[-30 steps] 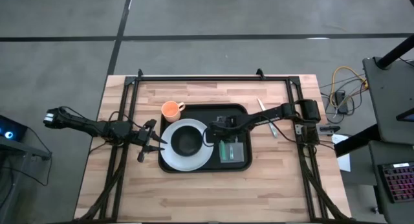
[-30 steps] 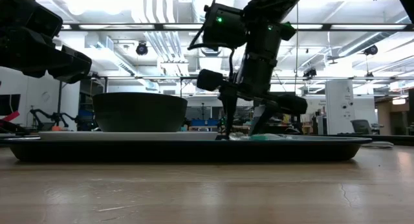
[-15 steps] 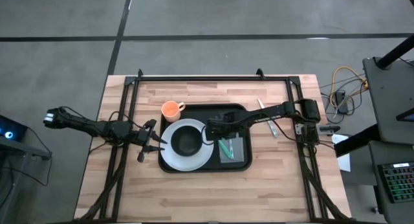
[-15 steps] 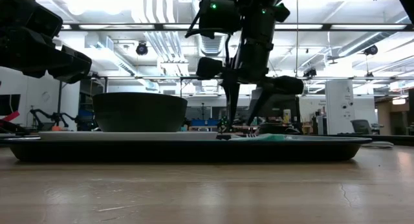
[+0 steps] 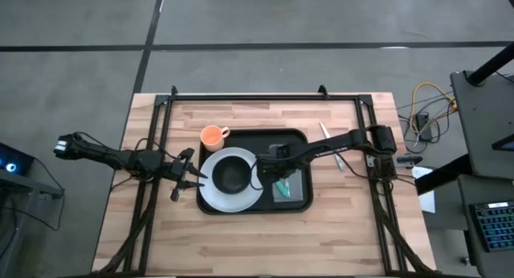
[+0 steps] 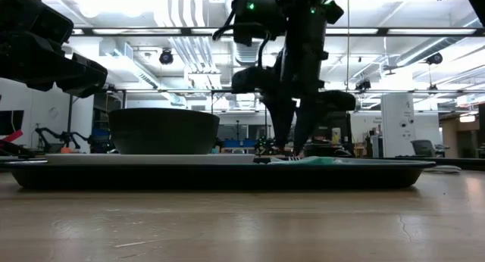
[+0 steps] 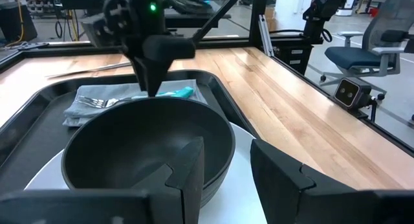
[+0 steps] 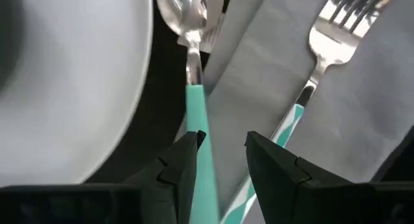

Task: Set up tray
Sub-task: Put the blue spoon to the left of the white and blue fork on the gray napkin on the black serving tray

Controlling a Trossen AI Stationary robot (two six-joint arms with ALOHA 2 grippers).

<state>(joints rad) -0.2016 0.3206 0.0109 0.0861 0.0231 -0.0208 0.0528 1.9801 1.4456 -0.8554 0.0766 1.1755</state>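
Observation:
The black tray holds a white plate with a black bowl on it. Right of the plate a grey napkin lies flat on the tray. A teal-handled fork lies on the napkin, and a teal-handled spoon lies along the napkin's edge next to the plate. My right gripper points down just above the spoon's handle, open, with the handle below the gap close to one finger. My left gripper waits open at the plate's left side.
An orange cup stands in the tray's far left corner. A silver utensil lies on the wood right of the tray, under the right arm. Bare wood runs along the table's near side.
My right gripper has risen a little off the tray beside the plate and has rolled about its own pointing line. In the low view its fingers stand closer together than a second ago. The teal cutlery stays flat on the tray.

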